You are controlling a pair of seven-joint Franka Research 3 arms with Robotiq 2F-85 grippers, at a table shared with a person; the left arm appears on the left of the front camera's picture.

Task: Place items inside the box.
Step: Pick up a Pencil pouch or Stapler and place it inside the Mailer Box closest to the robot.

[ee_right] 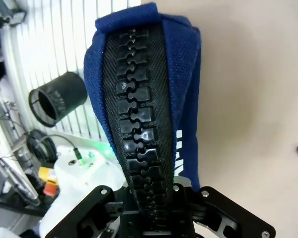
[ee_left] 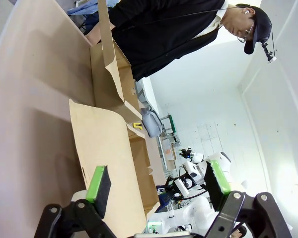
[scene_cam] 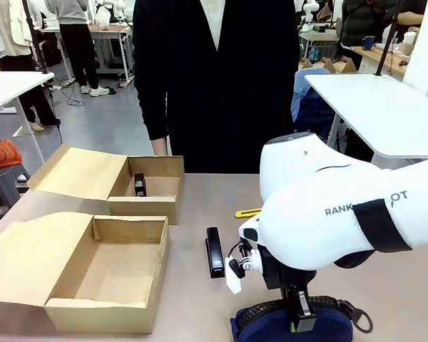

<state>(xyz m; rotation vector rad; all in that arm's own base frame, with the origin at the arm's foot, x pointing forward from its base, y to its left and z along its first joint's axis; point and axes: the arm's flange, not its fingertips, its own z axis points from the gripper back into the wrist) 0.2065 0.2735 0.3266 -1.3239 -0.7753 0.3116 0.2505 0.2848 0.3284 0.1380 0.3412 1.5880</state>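
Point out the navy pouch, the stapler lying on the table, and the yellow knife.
navy pouch [ee_right: 186, 74], right wrist view, blue fabric beside zipper
stapler [scene_cam: 214, 253], front view, middle of body
yellow knife [scene_cam: 248, 212], front view, visible handle

I've got the navy pouch [ee_right: 186, 74], black zipper up and white lettering on its side, pinched at one end by the right gripper [ee_right: 154, 196] at the worktop's near edge. The slim black stapler [scene_cam: 214, 251] lies flat just right of the near open box [scene_cam: 100, 317]. The yellow utility knife [scene_cam: 248, 212] lies beyond it, partly hidden, and a black item [scene_cam: 139, 184] sits in the far box [scene_cam: 143, 208].
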